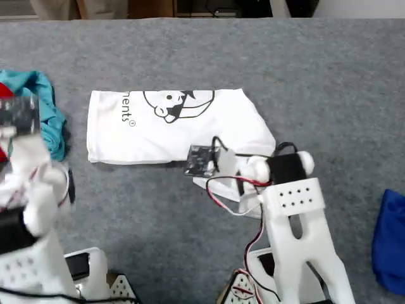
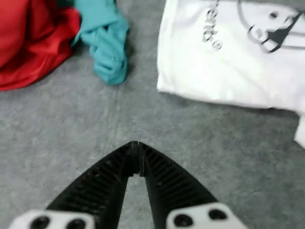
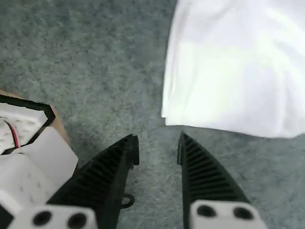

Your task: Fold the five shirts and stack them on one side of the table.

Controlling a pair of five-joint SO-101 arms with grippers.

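A white shirt with a black print lies partly folded at the table's middle; it also shows as white shirt and white shirt. At the left edge a teal shirt lies beside a red shirt, the teal shirt bunched up. A blue shirt sits at the right edge. My left gripper is shut and empty above bare table, near the teal shirt. My right gripper stands open just off the white shirt's folded edge, with nothing between its fingers.
The grey felt table is bare at the back and on the right. The right arm stands over the white shirt's near right corner, with its wires hanging there. The left arm rises at the front left.
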